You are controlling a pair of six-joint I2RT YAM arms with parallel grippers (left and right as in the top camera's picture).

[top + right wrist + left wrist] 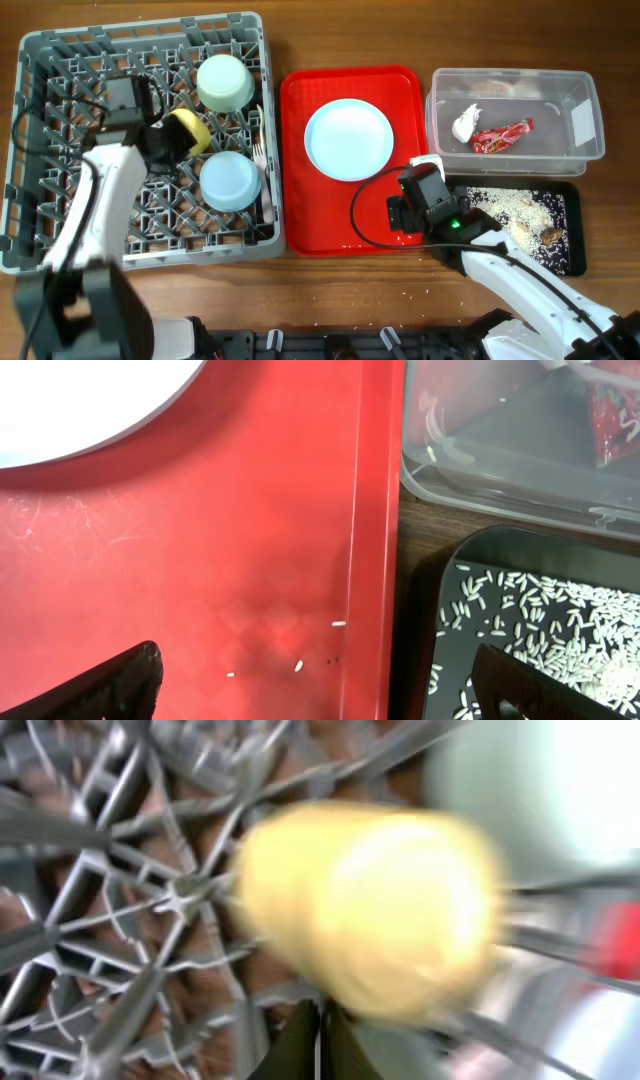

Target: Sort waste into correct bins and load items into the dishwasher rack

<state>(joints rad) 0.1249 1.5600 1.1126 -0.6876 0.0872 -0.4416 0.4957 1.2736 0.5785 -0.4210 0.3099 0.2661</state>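
The grey dishwasher rack (60, 215) holds a mint bowl, a light-blue bowl, a white fork and spoon (262, 160) and the yellow cup (190, 132), which lies on its side. My left gripper (160, 143) is shut on nothing, its fingers just beside the yellow cup (370, 900). The light-blue plate (348, 139) lies on the red tray (300, 215). My right gripper (415, 205) is open and empty over the red tray's right rim (365, 560), its fingers (320, 690) spanning that rim and the black tray (470, 555).
The clear tub (590, 110) holds the white tissue (466, 122) and the red wrapper (502, 135). The black tray (570, 235) holds rice scraps (510, 205). A few grains (300, 665) lie on the red tray.
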